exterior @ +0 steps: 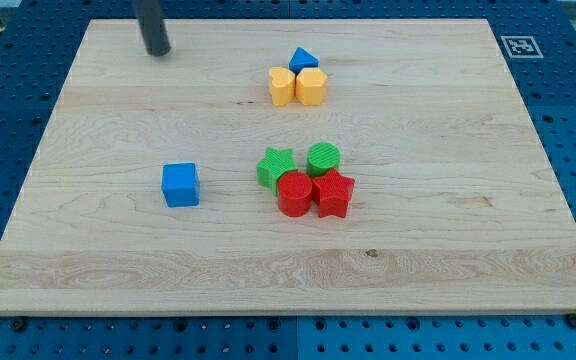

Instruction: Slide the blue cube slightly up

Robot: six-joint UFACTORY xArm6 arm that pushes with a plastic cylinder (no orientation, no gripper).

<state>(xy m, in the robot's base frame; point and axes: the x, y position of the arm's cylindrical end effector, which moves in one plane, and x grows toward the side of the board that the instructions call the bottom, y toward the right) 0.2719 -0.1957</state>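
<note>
Near the view's top left, my tip point(157, 52) rests on the wooden board point(448, 250), well apart from the blue cube point(180, 185) at left-centre. I have no jaws, only this rod; nothing here holds anything.

— Bright in here, isn't it? The wooden board point(438, 250) is lit evenly from overhead, edge to edge, with no dim corner.

— Soft light, too. The shadows are small and tucked close under things. Look at the blue cube point(180, 185): just a thin dark line along its bottom edge.

— Same under the red cylinder point(294, 193) and red star point(334, 193). No glare on the wood; the grain reads clearly right out to the board's right edge.

— The rod point(154, 26) near the top left corner looks a touch soft, my tip point(157, 52) included. Everything else is sharp.

— And the board's edges run straight, no bending at the corners.
</note>
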